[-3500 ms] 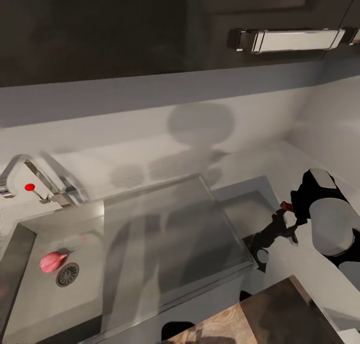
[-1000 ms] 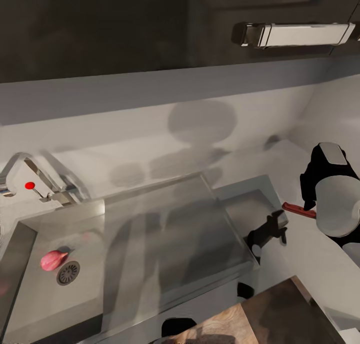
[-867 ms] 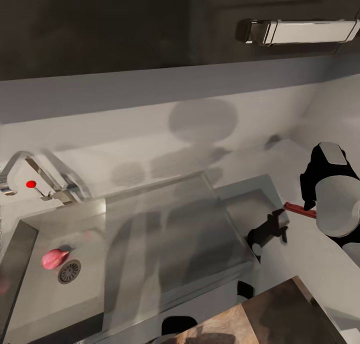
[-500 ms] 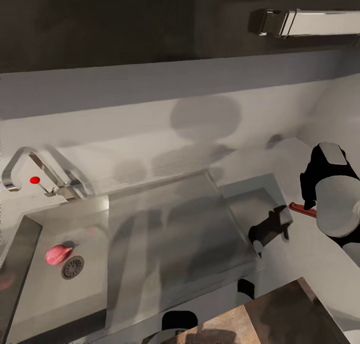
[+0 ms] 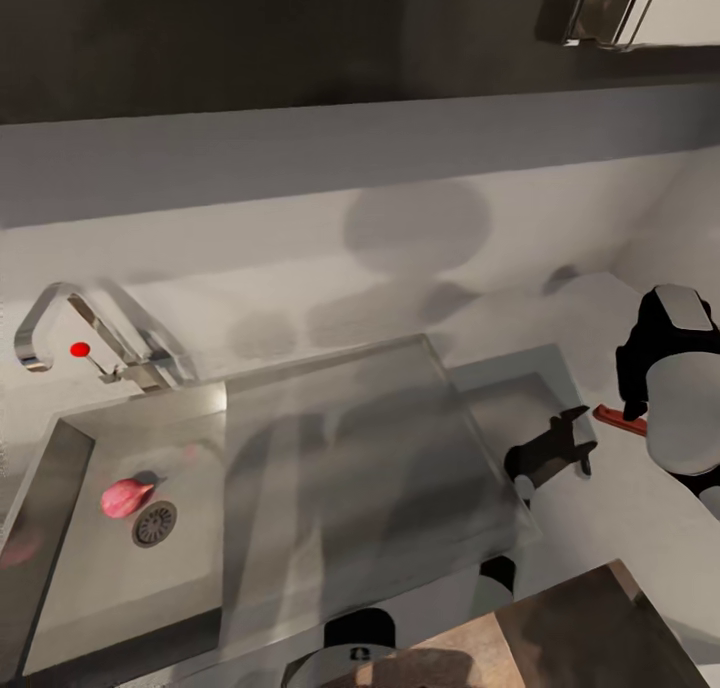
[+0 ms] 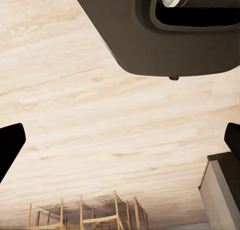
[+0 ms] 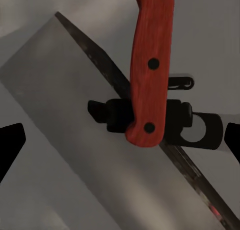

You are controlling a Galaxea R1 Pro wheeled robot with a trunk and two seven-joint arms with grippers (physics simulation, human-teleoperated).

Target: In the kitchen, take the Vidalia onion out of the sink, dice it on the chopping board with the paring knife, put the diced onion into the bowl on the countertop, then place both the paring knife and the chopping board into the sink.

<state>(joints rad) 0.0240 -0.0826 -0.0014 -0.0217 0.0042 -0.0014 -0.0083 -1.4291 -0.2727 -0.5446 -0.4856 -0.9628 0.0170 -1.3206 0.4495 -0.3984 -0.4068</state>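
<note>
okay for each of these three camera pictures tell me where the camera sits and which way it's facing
Head view: on the robot's head, looking down over the sink, its tap, and the right arm.
Left wrist view: near the left gripper, facing a light wood surface; dark fingertips at the edges.
Right wrist view: near the right gripper, facing the paring knife.
Shared: the paring knife also appears in the head view.

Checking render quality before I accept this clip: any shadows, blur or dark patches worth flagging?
Head view: soft, with broad robot shadows across the drainboard and rear wall; cabinets above render near black. Right wrist view: knife handle sharp, with a black shape behind it. Left wrist view: pale wood floor, evenly lit.
</note>
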